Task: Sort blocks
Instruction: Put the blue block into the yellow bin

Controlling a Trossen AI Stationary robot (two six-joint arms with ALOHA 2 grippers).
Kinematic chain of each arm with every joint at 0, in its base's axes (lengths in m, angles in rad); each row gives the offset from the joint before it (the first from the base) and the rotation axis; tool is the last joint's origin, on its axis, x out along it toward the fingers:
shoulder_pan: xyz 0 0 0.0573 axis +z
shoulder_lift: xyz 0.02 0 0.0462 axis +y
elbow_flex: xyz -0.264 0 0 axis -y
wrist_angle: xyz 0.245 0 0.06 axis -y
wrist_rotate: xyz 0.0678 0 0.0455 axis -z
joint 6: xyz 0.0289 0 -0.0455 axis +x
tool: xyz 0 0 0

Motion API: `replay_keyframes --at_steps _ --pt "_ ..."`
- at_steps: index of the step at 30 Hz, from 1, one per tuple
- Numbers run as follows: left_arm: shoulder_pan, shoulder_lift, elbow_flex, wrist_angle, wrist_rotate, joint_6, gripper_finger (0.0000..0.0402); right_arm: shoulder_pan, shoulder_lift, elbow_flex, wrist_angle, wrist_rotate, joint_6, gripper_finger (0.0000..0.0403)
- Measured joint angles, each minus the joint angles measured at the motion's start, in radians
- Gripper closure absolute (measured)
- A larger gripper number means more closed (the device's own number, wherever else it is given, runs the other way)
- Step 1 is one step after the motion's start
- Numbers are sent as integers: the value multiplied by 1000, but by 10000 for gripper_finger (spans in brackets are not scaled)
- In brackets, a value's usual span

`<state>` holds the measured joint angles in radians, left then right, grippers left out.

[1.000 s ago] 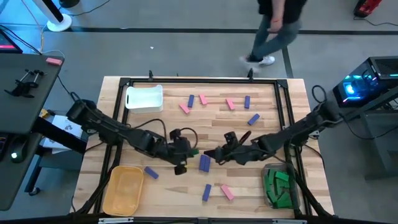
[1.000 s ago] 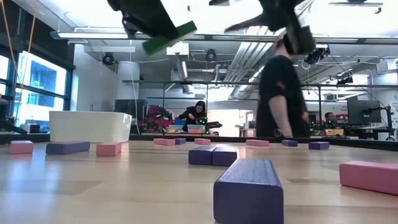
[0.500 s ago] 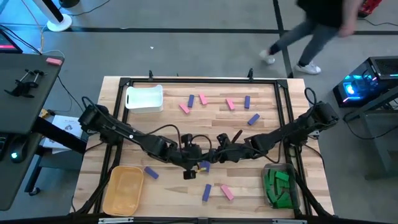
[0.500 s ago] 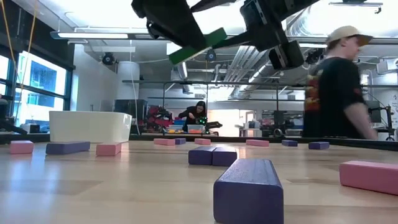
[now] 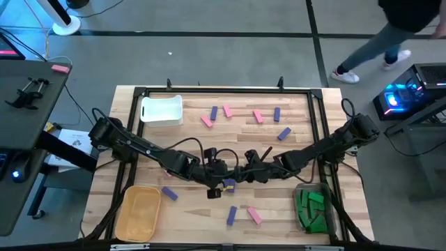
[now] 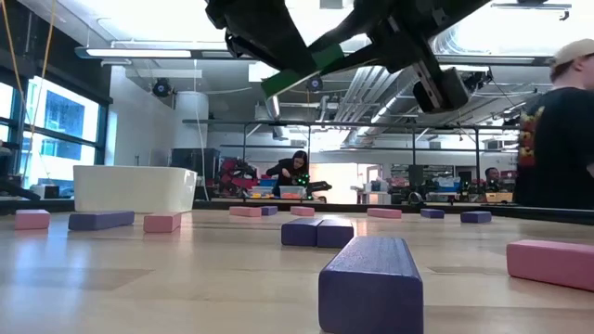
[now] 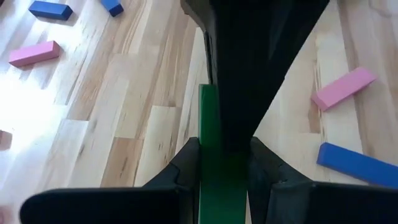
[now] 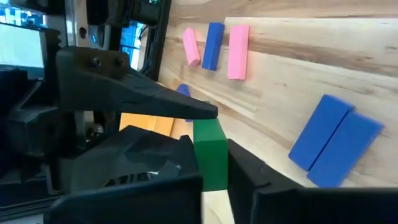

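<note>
A green block (image 6: 302,70) hangs tilted high above the table's middle, and both grippers are shut on it. My left gripper (image 5: 223,174) reaches in from the table's left and my right gripper (image 5: 244,171) from the right; they meet over two blue blocks (image 5: 228,185) lying side by side on the wood. More pink and blue blocks (image 5: 228,111) lie flat near the far edge. A blue block (image 5: 231,215) and a pink block (image 5: 254,216) lie flat near the front. My left gripper pinches the green block's two long sides (image 7: 214,180) between its two fingers. The block runs along the fingers and sticks out ahead of them. It is lifted clear of the table. My right gripper pinches the same block's other end (image 8: 210,155) between its two fingers (image 8: 249,168), coming from the table's right and slanting down. The left gripper's finger (image 8: 143,99) lies just beyond that end. The block hangs clear of the table between the two grippers.
A white bin (image 5: 162,110) stands at the far left. A yellow bin (image 5: 139,211) stands at the near left. A clear bin (image 5: 311,208) at the near right holds green blocks. A lone blue block (image 5: 169,193) lies beside the yellow bin. A person walks beyond the far edge.
My left gripper has carried the green block toward the table's right and is still moving. My right gripper has come toward the block, sunk a little, and shut on its free end. The block stays lifted clear. The person has walked on to the right.
</note>
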<state>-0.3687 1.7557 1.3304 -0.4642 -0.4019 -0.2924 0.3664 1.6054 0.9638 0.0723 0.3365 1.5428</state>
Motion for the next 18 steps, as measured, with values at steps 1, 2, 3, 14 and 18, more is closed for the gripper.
replay_keyframes --at_steps 1,2,3,14,18 --pt "0 0 0 0 3 5 353 -1 0 0 -2 -1 -7 392" --pt "1 0 0 3 19 10 353 -3 0 0 -2 -6 -6 390" --pt "2 0 0 8 44 10 349 -5 0 0 -2 -21 -8 389" --pt "45 -110 0 -191 276 -42 199 -9 -83 0 -166 -44 -59 401" --pt "42 -206 -23 -314 277 -94 176 -1 -187 0 -328 -60 -82 402"
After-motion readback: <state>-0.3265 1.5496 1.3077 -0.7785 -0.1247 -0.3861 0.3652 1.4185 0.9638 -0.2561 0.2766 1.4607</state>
